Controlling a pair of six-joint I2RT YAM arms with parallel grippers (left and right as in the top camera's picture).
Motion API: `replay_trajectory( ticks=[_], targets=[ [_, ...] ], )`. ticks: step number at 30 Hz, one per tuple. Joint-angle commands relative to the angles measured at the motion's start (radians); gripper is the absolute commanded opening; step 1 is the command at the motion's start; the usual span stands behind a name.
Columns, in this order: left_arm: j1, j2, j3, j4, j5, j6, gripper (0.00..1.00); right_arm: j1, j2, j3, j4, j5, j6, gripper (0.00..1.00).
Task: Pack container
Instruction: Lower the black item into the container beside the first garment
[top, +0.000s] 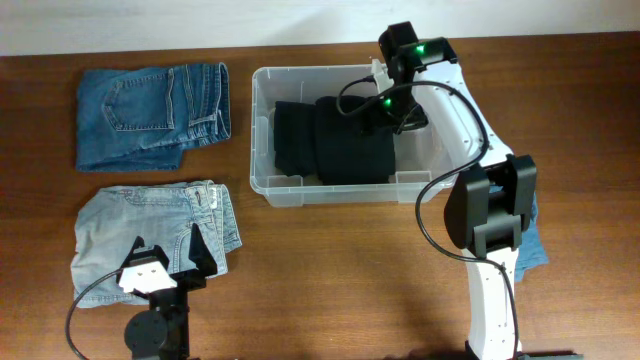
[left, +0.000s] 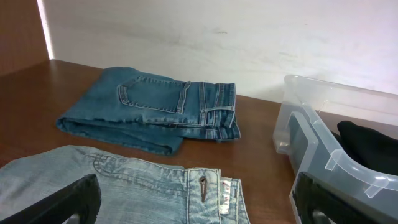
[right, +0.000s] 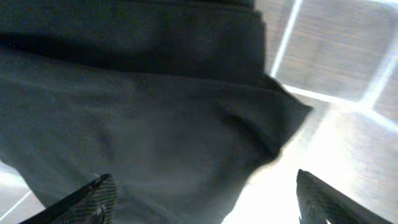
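While the black garment (top: 340, 145) lies in the container (top: 330, 195) at mid-table, you have light jeans (top: 110, 225) and dark jeans (top: 150, 115) left outside. Right gripper (right: 205, 186) is spread above the garment, holding nothing; left gripper (top: 166, 243) is spread over the light jeans.

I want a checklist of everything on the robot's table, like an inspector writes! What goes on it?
surface: brown wooden table.
job's things: clear container, black folded clothes lying inside.
clutter: dark blue jeans folded, far left; light blue jeans, near left; blue cloth partly under the right arm.
grippers: left gripper fingers open above the light blue jeans; right gripper fingers open over the black folded clothes.
cables: black cable looping beside the right arm.
surroundings: white wall behind the table.
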Motion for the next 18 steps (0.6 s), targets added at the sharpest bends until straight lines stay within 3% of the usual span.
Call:
replay_trajectory(
  ticks=[1,4,8,11,18],
  targets=[
    [0.006,-0.005,-0.001,-0.005,-0.006,0.009,0.99,0.006,0.001,0.091,-0.016,0.026,0.011,0.85],
    [0.006,-0.005,-0.001,-0.005,-0.006,0.009,0.99,0.006,0.001,0.115,-0.011,-0.047,0.011,0.79],
    [0.006,-0.005,-0.001,-0.005,-0.006,0.009,0.99,0.006,0.004,0.093,0.013,-0.056,0.011,0.44],
    [0.006,-0.005,-0.001,-0.005,-0.006,0.009,0.99,0.006,0.004,0.031,0.036,-0.057,0.011,0.24],
    [0.006,-0.005,-0.001,-0.005,-0.006,0.009,0.99,0.006,0.004,-0.142,0.137,-0.057,0.026,0.18]
  ],
)
